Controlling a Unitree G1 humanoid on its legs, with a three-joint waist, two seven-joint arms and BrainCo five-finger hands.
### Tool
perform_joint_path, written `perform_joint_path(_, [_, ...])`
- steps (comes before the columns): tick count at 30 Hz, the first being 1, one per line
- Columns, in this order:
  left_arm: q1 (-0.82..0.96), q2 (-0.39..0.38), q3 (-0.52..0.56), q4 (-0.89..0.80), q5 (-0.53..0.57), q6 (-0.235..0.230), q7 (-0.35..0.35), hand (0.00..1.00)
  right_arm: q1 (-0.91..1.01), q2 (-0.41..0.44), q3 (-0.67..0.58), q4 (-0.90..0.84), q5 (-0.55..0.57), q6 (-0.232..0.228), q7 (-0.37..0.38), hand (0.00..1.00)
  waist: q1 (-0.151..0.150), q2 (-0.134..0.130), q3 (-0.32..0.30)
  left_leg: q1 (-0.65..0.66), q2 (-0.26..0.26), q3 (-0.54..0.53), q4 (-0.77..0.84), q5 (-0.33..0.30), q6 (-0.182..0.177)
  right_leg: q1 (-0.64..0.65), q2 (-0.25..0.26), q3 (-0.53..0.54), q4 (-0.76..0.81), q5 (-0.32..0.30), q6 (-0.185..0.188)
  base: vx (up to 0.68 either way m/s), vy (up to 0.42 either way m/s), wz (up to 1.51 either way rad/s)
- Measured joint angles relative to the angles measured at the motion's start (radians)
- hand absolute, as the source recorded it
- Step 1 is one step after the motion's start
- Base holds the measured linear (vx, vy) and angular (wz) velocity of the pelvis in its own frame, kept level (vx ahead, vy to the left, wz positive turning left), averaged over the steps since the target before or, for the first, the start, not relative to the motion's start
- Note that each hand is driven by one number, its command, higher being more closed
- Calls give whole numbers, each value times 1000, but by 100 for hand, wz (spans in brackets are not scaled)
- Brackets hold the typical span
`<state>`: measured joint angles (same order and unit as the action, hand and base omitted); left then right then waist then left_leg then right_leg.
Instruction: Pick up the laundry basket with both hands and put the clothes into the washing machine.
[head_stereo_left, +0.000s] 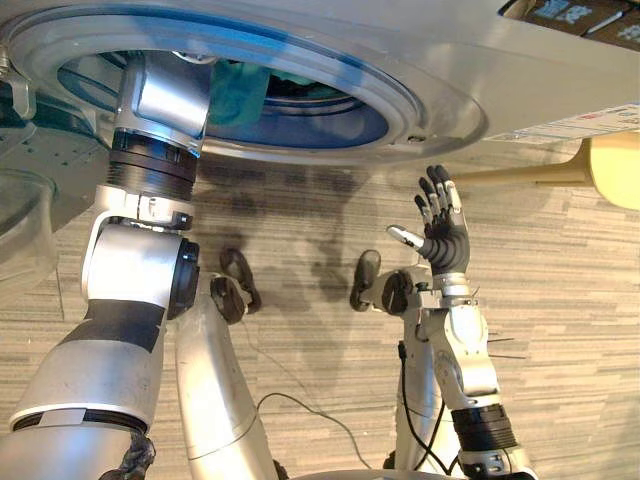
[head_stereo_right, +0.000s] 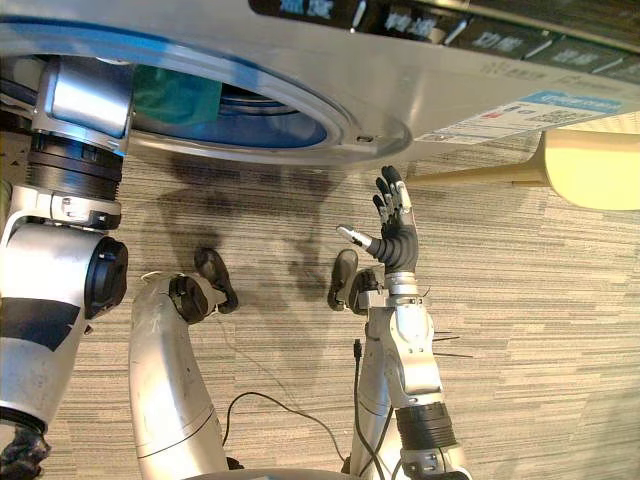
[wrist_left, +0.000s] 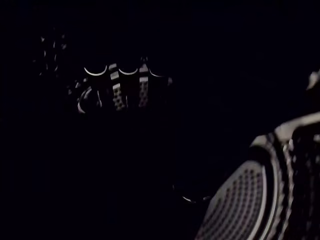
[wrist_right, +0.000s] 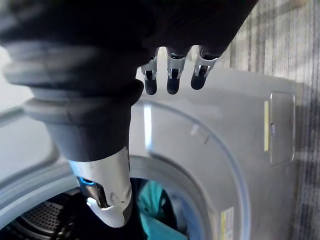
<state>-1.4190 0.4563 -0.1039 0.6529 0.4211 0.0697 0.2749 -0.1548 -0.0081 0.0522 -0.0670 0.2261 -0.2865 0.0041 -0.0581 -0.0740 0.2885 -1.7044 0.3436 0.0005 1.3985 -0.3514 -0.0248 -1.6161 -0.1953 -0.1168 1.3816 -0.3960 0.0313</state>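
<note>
1. The washer (head_stereo_left: 470, 60) runs across the far side of both eye views. Its grey front faces the robot and its round opening (head_stereo_left: 330, 110) is ringed by a blue glow.
2. The left arm (head_stereo_left: 150, 150) passes through the left part of the opening into the drum (wrist_right: 40, 220). The left robot hand is hidden inside, so I cannot tell whether it is clenched, released or grasping anything.
3. A teal cloth (head_stereo_left: 238, 92) lies inside the drum at its mouth, just beside the left arm. The right wrist view shows the cloth (wrist_right: 155, 210) just behind the opening's lip.
4. The left wrist view is dark. A curved perforated surface (wrist_left: 240, 200) catches faint light there, and it belongs to the drum's inner wall.
5. The right robot hand (head_stereo_left: 440, 225) is held up in the air in front of the washer, below the rim of the opening and apart from it.
6. The right robot hand is released: its fingers (wrist_right: 170, 75) are straight, the thumb stands apart, and it holds nothing.
7. A small square flap (wrist_right: 280, 127) sits on the washer's front beside the opening. A dark control strip (head_stereo_right: 400, 20) runs along the washer's far edge.
8. The floor (head_stereo_left: 560, 300) is striped grey-brown carpet.
9. A pale wooden piece (head_stereo_left: 610, 165) shows at the right, near the washer's corner.
</note>
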Motion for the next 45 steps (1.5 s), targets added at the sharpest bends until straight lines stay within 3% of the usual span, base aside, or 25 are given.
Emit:
perform_joint_path(8, [0,25,54,-31,-78,-5,-1,0,6,-2,-1,-1,40,0,2,0,-9,-1,-1,-10,-8,0,-2,1,0,-12,-7,1,7,-1,-1,19,-11,2])
perform_joint_path(12, [25,44,55,-173,-36,-8,61,0,15,0,0,1,40,-8,4,0,-6,-1,-1,-10,-15,0,-3,1,0,-10,-17,-1,10,-3,-1,20,-8,6])
perform_joint_path(16, [84,60,55,-293,-12,-9,77,0,15,3,-4,12,39,-17,3,0,-4,-1,-1,-5,-26,-3,-12,5,-5,-4,-20,-5,9,-4,-2,21,-17,7])
perform_joint_path(19, [217,32,58,-387,-15,-10,76,0,4,16,-11,90,36,-17,-1,0,-3,-1,0,27,-34,-1,-32,11,-8,26,-34,-13,3,-11,-8,41,-33,15])
perform_joint_path(23, [407,-82,142,-451,-86,-13,63,0,5,33,-18,138,-5,-14,-11,0,0,0,-1,122,-34,8,-74,14,-15,112,-36,-19,-20,-31,-10,64,-66,15])
perform_joint_path(25, [600,-179,161,-526,-180,-61,55,0,7,28,-43,156,-35,-8,-28,0,25,0,-1,187,-38,9,-120,22,-31,173,-36,-32,-48,-37,-19,67,-80,17])
perform_joint_path(30, [980,-317,121,-531,-379,-114,-2,0,11,-19,-72,250,-91,40,-59,0,71,0,-1,364,-68,0,-246,51,-75,357,-50,-81,-127,-59,-29,59,-97,34])
perform_joint_path(33, [1143,-360,61,-507,-465,-158,-65,0,41,-44,-82,304,-100,67,-66,0,87,6,-18,491,-88,0,-362,88,-80,497,-59,-122,-216,-58,-30,69,-87,40])
perform_joint_path(36, [1237,-399,43,-386,-528,-169,-103,0,81,-52,-80,375,-105,81,-67,0,100,5,-48,656,-120,1,-507,140,-94,667,-68,-168,-331,-41,-33,111,-72,44])
perform_joint_path(45, [1411,-416,113,-112,-549,-193,-140,0,162,-59,-64,564,-128,101,-71,0,100,13,-124,1141,-155,79,-933,254,-88,1117,-44,-217,-721,75,16,103,-27,10])
